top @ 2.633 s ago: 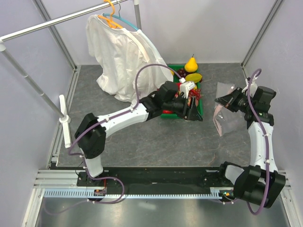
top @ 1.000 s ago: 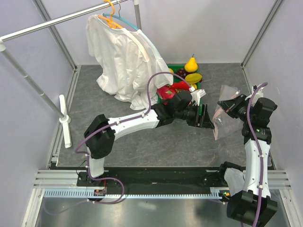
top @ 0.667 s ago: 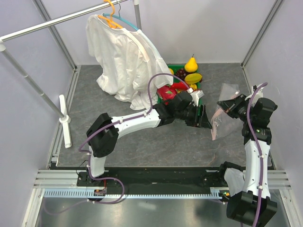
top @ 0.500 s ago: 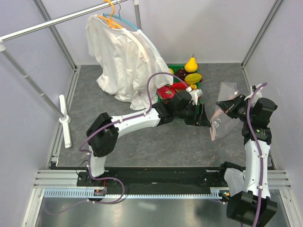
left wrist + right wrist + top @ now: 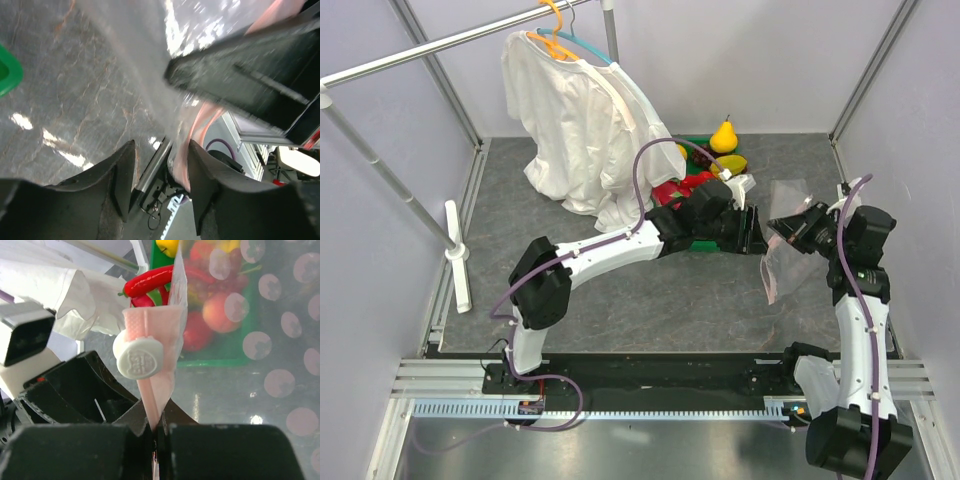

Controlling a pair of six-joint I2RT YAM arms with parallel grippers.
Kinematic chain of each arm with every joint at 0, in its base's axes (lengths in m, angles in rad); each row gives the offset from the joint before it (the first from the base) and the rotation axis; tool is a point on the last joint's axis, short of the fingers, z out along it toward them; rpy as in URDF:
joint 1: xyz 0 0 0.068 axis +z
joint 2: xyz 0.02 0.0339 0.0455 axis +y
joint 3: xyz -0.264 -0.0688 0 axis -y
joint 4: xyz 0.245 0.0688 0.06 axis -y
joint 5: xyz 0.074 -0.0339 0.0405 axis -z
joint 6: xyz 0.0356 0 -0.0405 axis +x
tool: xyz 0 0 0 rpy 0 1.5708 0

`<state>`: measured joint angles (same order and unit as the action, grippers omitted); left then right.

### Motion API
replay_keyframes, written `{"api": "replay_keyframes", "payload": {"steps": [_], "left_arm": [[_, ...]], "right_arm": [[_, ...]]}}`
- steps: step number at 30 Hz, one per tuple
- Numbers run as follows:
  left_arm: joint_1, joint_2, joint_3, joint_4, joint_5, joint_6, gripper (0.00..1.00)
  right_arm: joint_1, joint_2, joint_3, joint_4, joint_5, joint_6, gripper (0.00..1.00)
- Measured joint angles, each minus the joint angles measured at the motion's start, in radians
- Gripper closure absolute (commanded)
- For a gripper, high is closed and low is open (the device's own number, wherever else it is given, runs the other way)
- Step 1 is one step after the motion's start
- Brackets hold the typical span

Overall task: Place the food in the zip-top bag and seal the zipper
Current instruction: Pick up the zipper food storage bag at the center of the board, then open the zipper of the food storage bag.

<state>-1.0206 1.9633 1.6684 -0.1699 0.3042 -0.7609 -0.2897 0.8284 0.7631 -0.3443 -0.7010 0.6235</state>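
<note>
Moments ago the left arm [image 5: 620, 245] was bent down over the green tray [image 5: 220, 362]; now it has shifted only a little to the right and reaches across the table [image 5: 620, 310] toward the bag, while the right arm [image 5: 855, 300] has barely moved. Biggest thing in the room is the white shirt [image 5: 575, 120] drooping from a hanger on the rail [image 5: 450, 42], its hem spilling onto the table just beside the tray. The zip-top bag [image 5: 792, 268] hangs lifted off the table, crinkly and clear, with pale round dots on its film; the right gripper [image 5: 788, 228] has its fingers pressed tight together on the pink zipper [image 5: 152, 325] and holds the bag up by it. The left gripper [image 5: 752, 230] sits right at the bag's mouth, jaws parted roughly halfway; from its own camera the bag's edge runs into the gap between the fingers [image 5: 122, 180], and I cannot see them pinching it. The food [image 5: 672, 192] is in the tray, not in the bag, mostly hidden under the left arm from above; a yellow pear [image 5: 724, 137] stands at the tray's far edge; the red pepper [image 5: 150, 282] shows beyond the bag's edge, by the tray's rim. On the zipper sits a white round slider [image 5: 137, 360] with raised marking on its face, too blurred to read.
</note>
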Motion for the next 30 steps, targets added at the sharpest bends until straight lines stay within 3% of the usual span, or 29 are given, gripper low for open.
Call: {"api": "replay_keyframes", "payload": {"steps": [5, 8, 9, 11, 12, 16, 23, 30], "left_arm": [[-0.001, 0.027, 0.045, 0.001, 0.004, 0.033, 0.75], [-0.002, 0.034, 0.051, 0.004, 0.013, 0.042, 0.95], [-0.003, 0.035, 0.051, 0.007, 0.016, 0.044, 0.98], [-0.002, 0.037, 0.05, 0.008, 0.02, 0.045, 0.98], [-0.002, 0.037, 0.048, 0.01, 0.02, 0.043, 0.98], [0.014, 0.037, 0.032, 0.02, 0.023, 0.029, 0.98], [0.039, 0.038, 0.032, 0.036, 0.035, 0.007, 0.98], [0.037, 0.039, 0.032, 0.046, 0.039, -0.008, 0.98]], "right_arm": [[0.035, 0.02, 0.0, -0.001, 0.014, 0.018, 1.0], [0.037, 0.031, 0.0, -0.007, 0.021, 0.022, 0.57], [0.037, 0.033, 0.0, -0.01, 0.021, 0.024, 0.33], [0.037, 0.039, 0.004, -0.018, 0.02, 0.0, 0.1], [0.037, 0.046, 0.013, -0.031, 0.019, -0.021, 0.04], [0.037, 0.112, 0.129, -0.142, 0.026, -0.192, 0.02], [0.037, 0.162, 0.301, -0.389, 0.016, -0.592, 0.19], [0.039, 0.161, 0.302, -0.527, 0.005, -0.689, 0.25]]}}
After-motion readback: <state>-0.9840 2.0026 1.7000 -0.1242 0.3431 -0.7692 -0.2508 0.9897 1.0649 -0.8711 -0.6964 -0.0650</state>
